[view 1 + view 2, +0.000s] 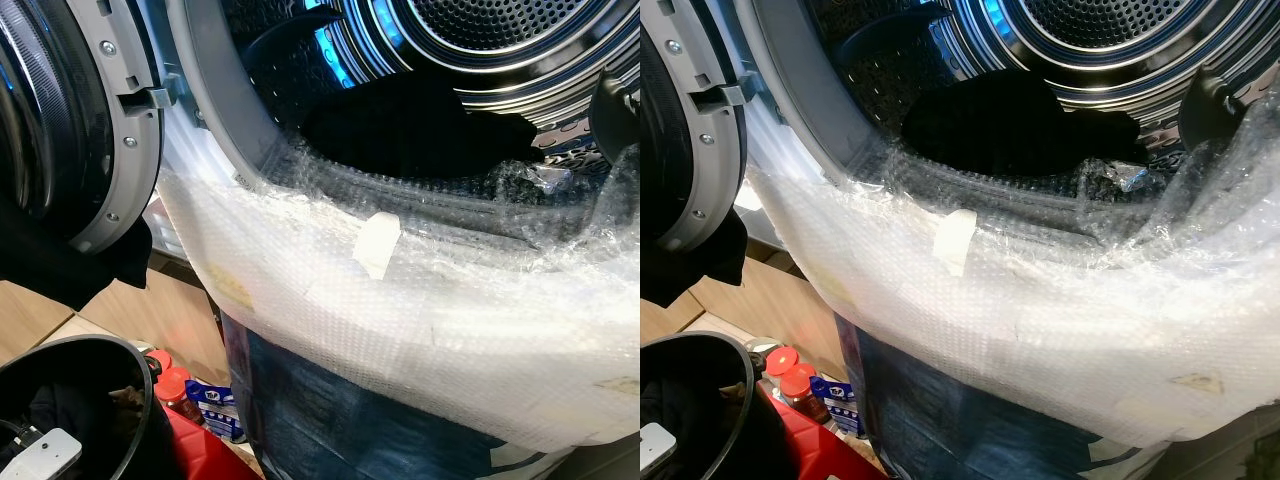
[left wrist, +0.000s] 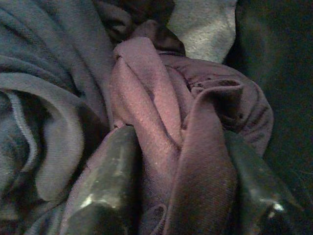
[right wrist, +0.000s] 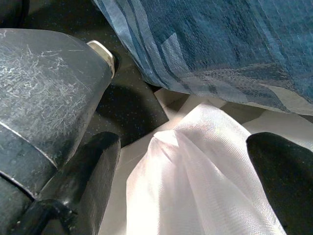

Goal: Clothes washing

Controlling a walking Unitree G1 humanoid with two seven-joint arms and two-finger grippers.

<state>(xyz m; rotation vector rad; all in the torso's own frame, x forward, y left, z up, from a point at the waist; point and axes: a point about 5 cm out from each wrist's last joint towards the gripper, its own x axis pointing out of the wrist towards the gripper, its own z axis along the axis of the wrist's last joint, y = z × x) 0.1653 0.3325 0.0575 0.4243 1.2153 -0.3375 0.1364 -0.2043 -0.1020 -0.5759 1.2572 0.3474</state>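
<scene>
Washer door [image 1: 60, 130] open; dark laundry [image 1: 420, 125] already in drum [image 1: 1110, 40]. Left gripper [image 2: 181, 196] clenched on maroon garment [image 2: 161, 122] in near-left basket [image 1: 120, 360]. Right gripper [image 3: 183, 166] spread around white cloth [image 3: 195, 181]. Loading likely midway.

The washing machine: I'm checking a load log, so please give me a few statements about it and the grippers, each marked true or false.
1. The washing machine door is shut. False: it stands open at the robot's left.
2. Dark clothing lies inside the drum. True.
3. Bubble wrap covers the machine's front below the opening. True.
4. The left gripper is empty. False: its fingers close on a maroon garment.
5. A white sheer cloth lies between the right gripper's fingers. True.
6. The basket at lower left is white. False: it is black, with dark clothes in it.
</scene>
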